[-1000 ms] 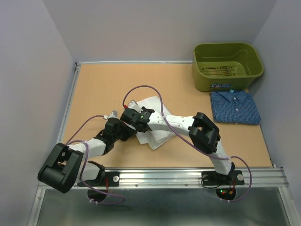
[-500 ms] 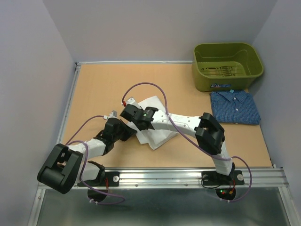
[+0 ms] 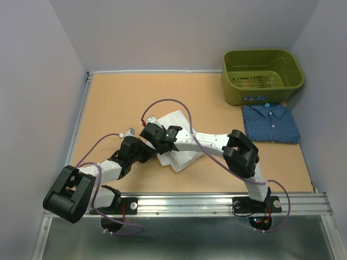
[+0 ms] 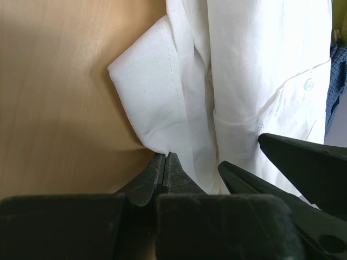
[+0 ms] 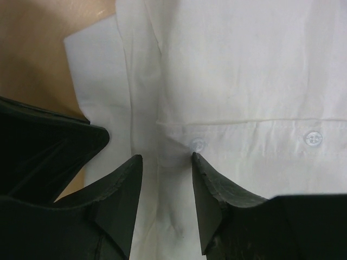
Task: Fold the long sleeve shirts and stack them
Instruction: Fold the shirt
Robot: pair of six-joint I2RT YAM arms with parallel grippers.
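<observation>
white shirt (image 3: 183,156): part-folded, centre of table (image 3: 119,97), under both hands | blue shirt (image 3: 270,123): folded, far right, just beside bin (image 3: 230,89) | left hand (image 4: 164,158): jaws together at white shirt's folded edge, pinch unclear | right hand (image 5: 166,157): jaws apart over button strip | risk: closing catches top layer only, pull drags fold open

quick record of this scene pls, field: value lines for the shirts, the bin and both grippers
white shirt: plain white collared cloth shirt, partly folded, mid-table under both grippers
blue shirt: dark blue fine-patterned collared shirt, folded flat, right side, just in front of the bin
bin: olive-green plastic bin, far right corner
left gripper: shut, tips at the edge of a white shirt fold; pinch unclear
right gripper: open, over the white shirt's buttoned strip
stack: not yet made, shirts apart
</observation>
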